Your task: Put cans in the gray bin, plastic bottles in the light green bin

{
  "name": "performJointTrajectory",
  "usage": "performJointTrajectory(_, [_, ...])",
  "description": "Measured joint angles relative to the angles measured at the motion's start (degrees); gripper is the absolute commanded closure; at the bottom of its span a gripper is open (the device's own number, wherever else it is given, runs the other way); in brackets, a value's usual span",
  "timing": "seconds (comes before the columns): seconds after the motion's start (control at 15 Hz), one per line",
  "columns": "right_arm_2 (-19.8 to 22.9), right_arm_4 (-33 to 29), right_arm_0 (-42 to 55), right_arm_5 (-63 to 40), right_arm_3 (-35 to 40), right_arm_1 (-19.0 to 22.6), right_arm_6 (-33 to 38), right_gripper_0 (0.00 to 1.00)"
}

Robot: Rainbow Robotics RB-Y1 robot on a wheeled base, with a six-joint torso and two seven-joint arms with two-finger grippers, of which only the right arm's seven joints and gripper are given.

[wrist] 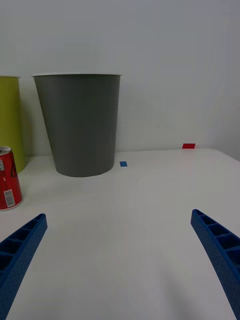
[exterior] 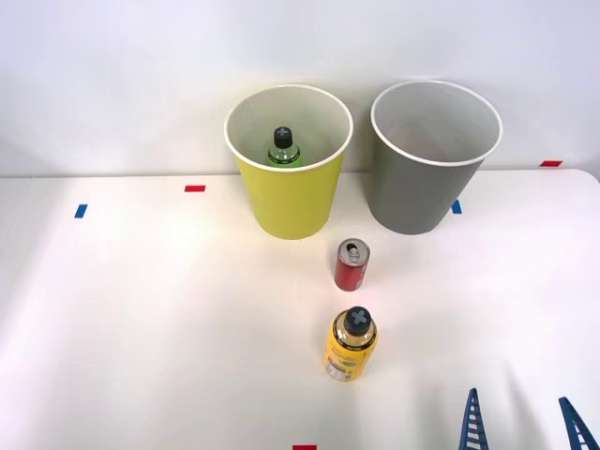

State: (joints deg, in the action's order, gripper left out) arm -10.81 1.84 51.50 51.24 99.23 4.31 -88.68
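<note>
Counted in the front view, left to right: one light green bin (exterior: pixel 289 202), round and tapered with a white rim, upper centre, with one green bottle (exterior: pixel 284 148) upright inside it; one yellow-label bottle (exterior: pixel 351 345), black-capped, lower centre on the white table (exterior: pixel 141 319); one red can (exterior: pixel 352 265), silver-topped, just above it; one gray bin (exterior: pixel 424 187), same shape, upper right. Right gripper (exterior: pixel 521 427), lower right corner: blue ribbed jaws spread wide, holding nothing
</note>
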Motion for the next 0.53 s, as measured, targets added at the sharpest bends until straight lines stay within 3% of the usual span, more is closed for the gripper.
performJointTrajectory(0.53, [0.0,0.0,0.0,0.0,0.0,0.0,0.0,0.0])
